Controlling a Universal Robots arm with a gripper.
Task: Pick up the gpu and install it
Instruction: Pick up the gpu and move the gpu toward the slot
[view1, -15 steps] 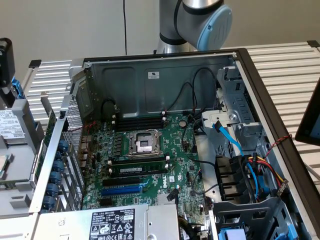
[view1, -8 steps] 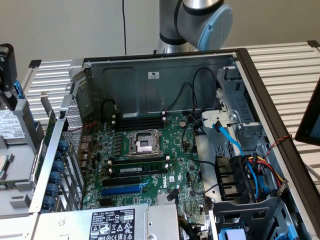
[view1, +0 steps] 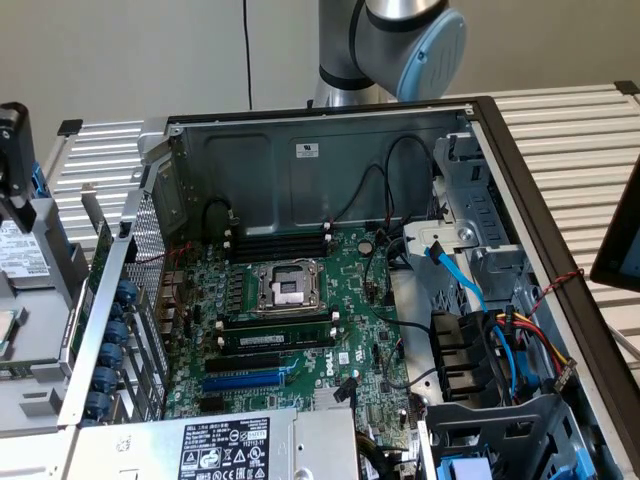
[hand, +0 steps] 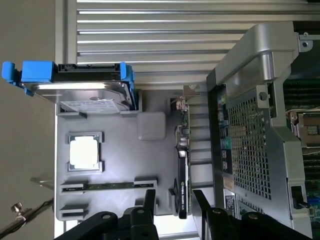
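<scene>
Grey slatted metal table, beige wall, pincer open over gpu in grey tray

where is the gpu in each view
Exterior view: the gpu is a thin green edge at the exterior view's left, just outside the case's perforated wall.
Wrist view: the gpu stands on edge in the grey tray, seen between the open fingers.
Shared landmark: the perforated wall, right beside the gpu in both.
</scene>
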